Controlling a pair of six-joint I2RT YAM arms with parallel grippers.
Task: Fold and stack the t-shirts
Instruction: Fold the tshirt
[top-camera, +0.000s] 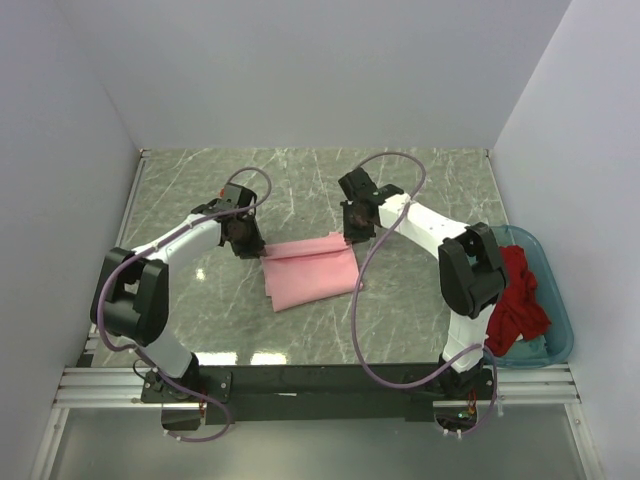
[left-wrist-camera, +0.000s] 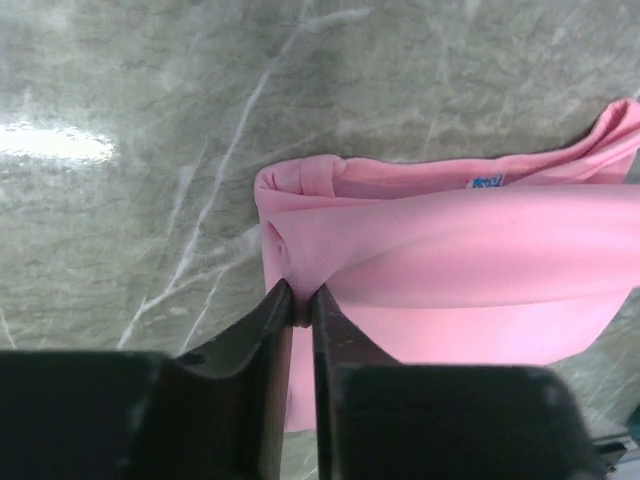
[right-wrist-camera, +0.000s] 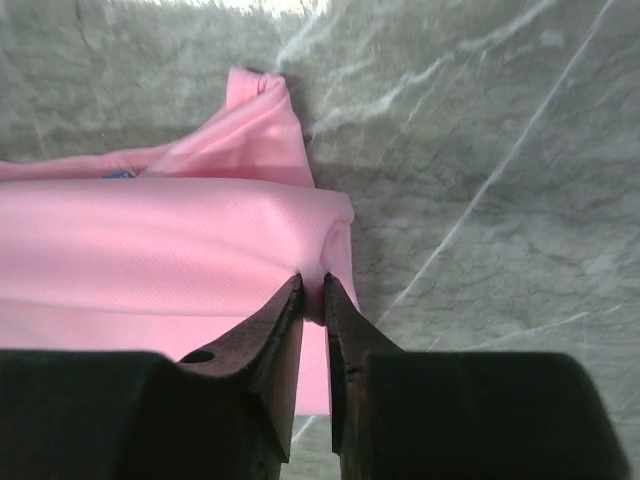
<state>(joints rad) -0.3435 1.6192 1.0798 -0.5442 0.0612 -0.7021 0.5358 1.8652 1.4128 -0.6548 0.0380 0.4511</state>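
Note:
The light pink t-shirt (top-camera: 310, 270) lies folded in the middle of the marble table, its far edge lifted at both corners. My left gripper (top-camera: 255, 250) pinches the far left corner: in the left wrist view the gripper (left-wrist-camera: 302, 300) has a tuck of pink t-shirt (left-wrist-camera: 450, 250) squeezed between its tips. My right gripper (top-camera: 352, 238) holds the far right corner, and in the right wrist view the gripper (right-wrist-camera: 312, 295) is shut on a fold of the pink t-shirt (right-wrist-camera: 150, 260). The bright red t-shirt (top-camera: 518, 300) lies crumpled in the tub at the right.
A teal translucent tub (top-camera: 556, 300) stands at the table's right edge, beside the right arm's base. White walls close the table on the left, back and right. A small blue label (left-wrist-camera: 487, 182) shows on the pink shirt's inner neckline.

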